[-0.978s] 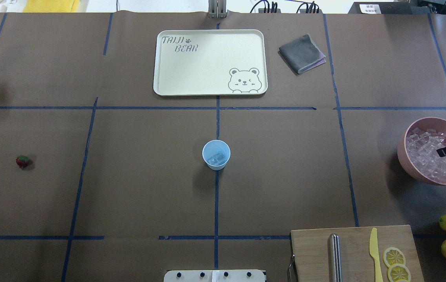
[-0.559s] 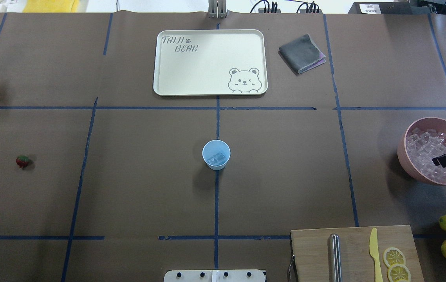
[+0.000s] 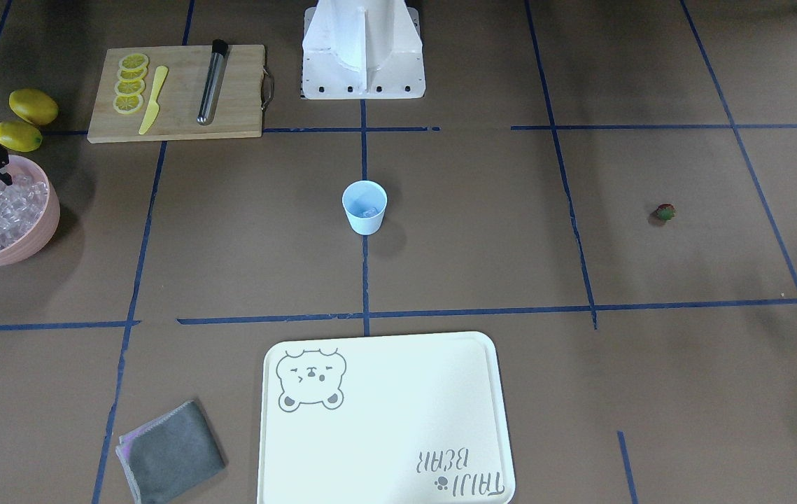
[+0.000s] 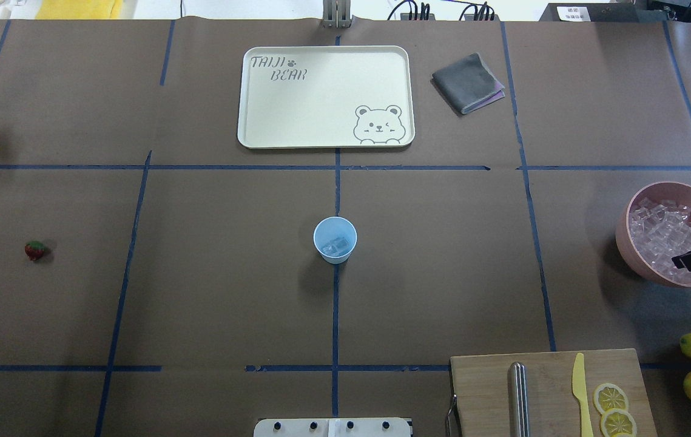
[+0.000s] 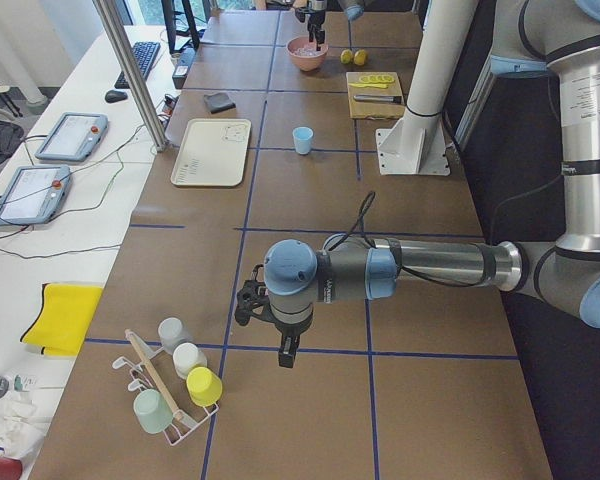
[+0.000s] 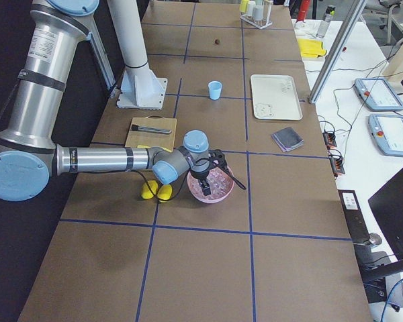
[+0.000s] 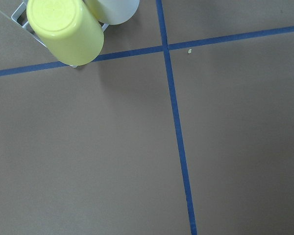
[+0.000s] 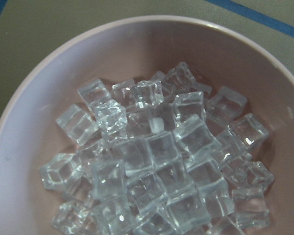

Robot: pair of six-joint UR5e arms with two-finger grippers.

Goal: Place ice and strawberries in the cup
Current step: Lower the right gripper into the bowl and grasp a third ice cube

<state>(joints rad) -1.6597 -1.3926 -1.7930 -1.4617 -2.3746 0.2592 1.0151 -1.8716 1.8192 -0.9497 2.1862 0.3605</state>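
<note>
**Work area.** A long counter [image 4: 199, 303] is covered in brown paper and divided into rectangles by blue tape lines [image 4: 336, 315]. Along one long side runs a white desk [image 5: 20, 290], carrying two grey tablet consoles [image 5: 72, 136], a black keyboard [image 5: 140, 62], a mouse [image 5: 116, 96] and a folded yellow cloth [image 5: 65, 318]. An aluminium post [image 5: 130, 75] rises at the seam between counter and desk. A dark screen [image 6: 396, 201] stands near the desk's other end. Lighting is even and diffuse; shadows on the paper are soft-edged.
</note>
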